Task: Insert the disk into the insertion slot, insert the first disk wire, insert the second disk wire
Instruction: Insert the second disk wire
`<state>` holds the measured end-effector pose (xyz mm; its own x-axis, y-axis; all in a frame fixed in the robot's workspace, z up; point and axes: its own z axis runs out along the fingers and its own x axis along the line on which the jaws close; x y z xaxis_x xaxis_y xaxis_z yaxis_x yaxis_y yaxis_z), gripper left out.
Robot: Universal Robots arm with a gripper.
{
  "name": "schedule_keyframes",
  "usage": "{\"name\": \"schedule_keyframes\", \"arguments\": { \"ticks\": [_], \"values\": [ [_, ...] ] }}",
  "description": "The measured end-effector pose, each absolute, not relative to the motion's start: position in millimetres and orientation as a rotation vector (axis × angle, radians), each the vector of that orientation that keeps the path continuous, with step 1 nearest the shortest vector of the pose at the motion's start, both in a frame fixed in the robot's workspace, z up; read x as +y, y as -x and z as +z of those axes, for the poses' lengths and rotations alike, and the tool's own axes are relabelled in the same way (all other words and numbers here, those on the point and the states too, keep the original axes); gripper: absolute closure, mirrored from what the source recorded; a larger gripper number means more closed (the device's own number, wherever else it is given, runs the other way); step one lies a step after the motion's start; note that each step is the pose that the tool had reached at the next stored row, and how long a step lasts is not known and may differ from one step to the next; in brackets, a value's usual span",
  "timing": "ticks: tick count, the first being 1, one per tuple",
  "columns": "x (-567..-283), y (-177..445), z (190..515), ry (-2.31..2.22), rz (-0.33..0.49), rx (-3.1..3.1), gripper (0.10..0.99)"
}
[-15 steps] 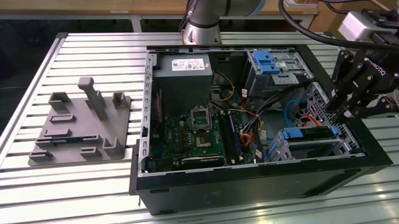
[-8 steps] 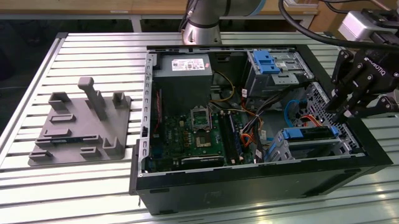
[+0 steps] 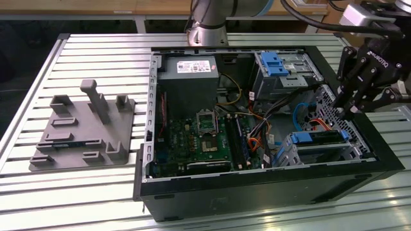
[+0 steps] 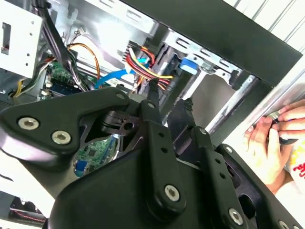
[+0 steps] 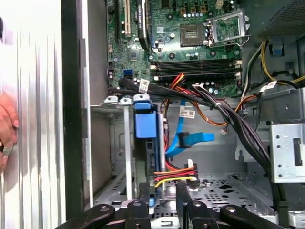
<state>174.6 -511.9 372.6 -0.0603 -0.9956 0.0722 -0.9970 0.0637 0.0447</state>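
One Universal Robots arm (image 3: 209,21) rises behind the open computer case (image 3: 257,185) and bends over it, so that the gripper (image 3: 350,114) points down into the case's corner on the exterior view's right. The jaws stand narrowly parted and clamp nothing. In the first wrist view their tips sit either side of the first disk wire (image 5: 174,174), whose red, yellow and black strands run across just past them. The disk (image 3: 318,138) sits in the insertion slot (image 3: 326,102), framed by its blue carrier, near the gripper's tips. The second disk wire (image 5: 183,138) hangs in a loose fold beside the disk, apart from the gripper. White lettering runs along one gripper link, a white label covers the power supply (image 3: 187,67), and small white tags wrap several cables. A person's hands are over the table beside the case
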Motion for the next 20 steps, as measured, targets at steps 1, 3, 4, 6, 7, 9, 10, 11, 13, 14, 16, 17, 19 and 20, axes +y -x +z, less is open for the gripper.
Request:
{"name": "schedule_keyframes", "arguments": {
  "ticks": [1,3,4,6,7,9,10,11,13,14,16,17,19,20],
  "values": [
    [-508.6,-174.5,372.6,-2.091,0.034,-2.226,0.729],
    [-504.2,-174.2,372.7,-2.085,0.058,-2.220,0.729],
    [-502.4,-174.1,372.6,-2.080,0.072,-2.215,0.729],
    [-499.0,-173.7,372.6,-2.070,0.107,-2.206,0.729],
    [-496.6,-173.2,372.3,-2.071,0.119,-2.209,0.729],
    [-493.9,-171.0,372.1,-2.081,0.142,-2.224,0.729],
    [-493.4,-169.9,372.1,-2.087,0.148,-2.234,0.729],
    [-493.1,-169.0,372.1,-2.092,0.152,-2.244,0.729],
    [-492.9,-164.8,371.2,-2.093,0.160,-2.252,0.729],
    [-492.7,-162.9,371.1,-2.086,0.176,-2.244,0.729],
    [-492.4,-161.6,371.0,-2.071,0.216,-2.221,0.729],
    [-492.3,-161.4,370.8,-2.068,0.229,-2.211,0.729],
    [-491.9,-161.1,370.3,-2.067,0.250,-2.192,0.729],
    [-490.8,-160.7,369.9,-2.068,0.256,-2.187,0.729]
  ]
}}
